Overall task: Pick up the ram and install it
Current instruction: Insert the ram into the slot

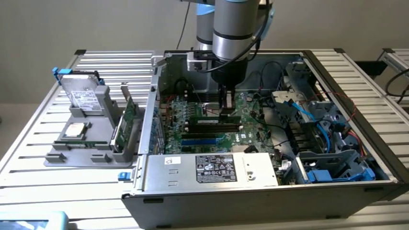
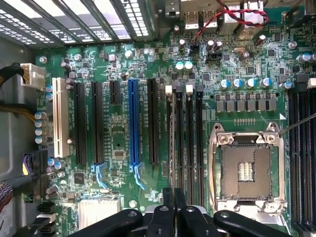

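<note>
In the exterior view, the arm reaches straight down into an open computer case (image 1: 348, 91) that lies on a slatted metal table (image 1: 38, 187). The gripper (image 1: 229, 113) stands low over the middle of the motherboard (image 1: 185, 120). Its fingers are pressed together, pinching a thin green strip, the ram (image 1: 231, 116). The strip lies along the far edge of the black memory slots (image 1: 214, 127); I cannot tell whether it is seated in a slot or just above one. Nearer the camera, a silver power supply (image 1: 211, 170) with a white label spans the near side of the case. Toward the exterior view's right, blue cables (image 1: 305, 117) run among the drive bays. On the exterior view's left, outside the case, a grey tray (image 1: 76, 157) holds a hard drive (image 1: 83, 93) standing on edge and a green expansion card (image 1: 130, 111) with a metal bracket.

In the wrist view, the gripper's black fingers (image 2: 169, 207) are closed tight against each other, directly over the motherboard. The ram shows edge-on as a thin pale line (image 2: 171, 148) running away from the fingertips along one of the black slots. An open CPU socket (image 2: 245, 173) lies just beside those slots, and a blue expansion slot (image 2: 133, 123) and a white one (image 2: 60, 118) lie on the other side of them.
</note>
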Controlling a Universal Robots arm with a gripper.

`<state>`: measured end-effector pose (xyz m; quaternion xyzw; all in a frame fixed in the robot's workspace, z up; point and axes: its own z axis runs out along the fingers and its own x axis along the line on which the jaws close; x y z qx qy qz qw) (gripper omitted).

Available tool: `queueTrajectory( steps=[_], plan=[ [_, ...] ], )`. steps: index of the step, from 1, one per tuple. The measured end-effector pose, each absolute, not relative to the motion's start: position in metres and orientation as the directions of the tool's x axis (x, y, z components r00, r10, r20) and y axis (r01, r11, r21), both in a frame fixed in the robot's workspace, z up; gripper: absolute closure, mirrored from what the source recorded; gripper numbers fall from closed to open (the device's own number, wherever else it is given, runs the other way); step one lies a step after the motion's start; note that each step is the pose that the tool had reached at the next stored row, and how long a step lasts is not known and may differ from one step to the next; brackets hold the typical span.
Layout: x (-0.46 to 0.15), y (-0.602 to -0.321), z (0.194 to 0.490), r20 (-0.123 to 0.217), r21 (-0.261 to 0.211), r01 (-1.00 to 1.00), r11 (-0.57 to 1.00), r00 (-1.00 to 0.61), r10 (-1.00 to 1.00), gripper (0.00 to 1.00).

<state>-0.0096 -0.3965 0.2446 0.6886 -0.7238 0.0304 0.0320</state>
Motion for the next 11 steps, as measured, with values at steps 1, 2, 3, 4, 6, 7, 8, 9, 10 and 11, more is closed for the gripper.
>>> queueTrajectory(
  steps=[1, 2, 3, 4, 6, 7, 8, 9, 10, 11],
  plan=[
    [-0.0101, -0.3965, 0.2443, 0.088, 0.000, -0.999, 0.050, -0.050, -0.995, 0.88],
    [-0.0107, -0.3964, 0.2440, 0.088, 0.000, -0.999, 0.050, -0.050, -0.995, 0.88],
    [-0.0109, -0.3964, 0.2437, 0.088, 0.000, -0.999, 0.050, -0.050, -0.995, 0.88],
    [-0.0111, -0.3964, 0.2436, 0.088, 0.000, -0.999, 0.050, -0.050, -0.995, 0.88],
    [-0.0113, -0.3965, 0.2432, 0.088, -0.001, -0.999, 0.050, -0.050, -0.995, 0.88],
    [-0.0114, -0.3964, 0.2430, 0.088, -0.001, -0.999, 0.050, -0.050, -0.995, 0.88],
    [-0.0115, -0.3964, 0.2429, 0.088, -0.002, -0.999, 0.050, -0.050, -0.995, 0.88],
    [-0.0116, -0.3964, 0.2428, 0.088, -0.004, -0.999, 0.050, -0.050, -0.995, 0.88],
    [-0.0118, -0.3965, 0.2428, 0.088, -0.005, -0.999, 0.050, -0.050, -0.995, 0.88],
    [-0.0120, -0.3965, 0.2426, 0.088, -0.007, -0.999, 0.050, -0.050, -0.995, 0.88]
  ],
)
